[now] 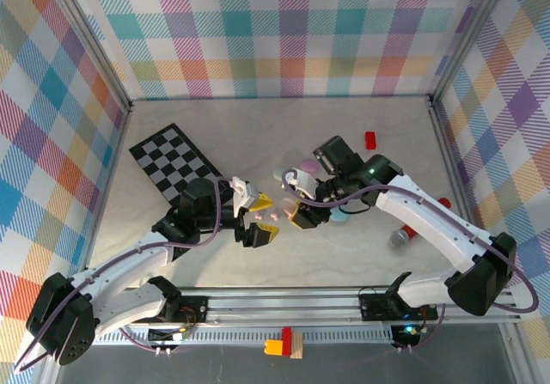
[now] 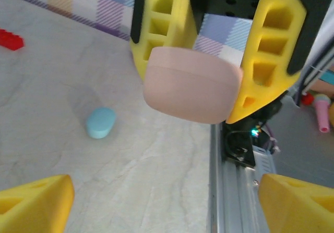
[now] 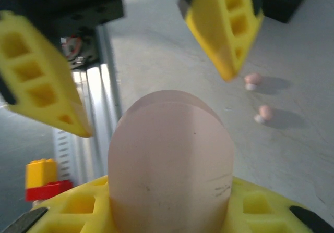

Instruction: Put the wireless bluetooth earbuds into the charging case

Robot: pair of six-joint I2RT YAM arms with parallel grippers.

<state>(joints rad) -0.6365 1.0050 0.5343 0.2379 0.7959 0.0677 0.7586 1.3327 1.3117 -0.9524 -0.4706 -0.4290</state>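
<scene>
Right wrist — pink case (image 3: pixel 169 149), right gripper (image 3: pixel 167 204)

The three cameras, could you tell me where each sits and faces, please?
Top external: high behind the robot, looking down on table, left arm, right arm.
Left wrist: faces the right gripper clamping the pink case; own fingertips in bottom corners.
Right wrist: faces the open left gripper over that shared case; own fingers below.

Bright, even light, soft shadows; the pink case (image 3: pixel 169 160) looms blurred close up.
</scene>
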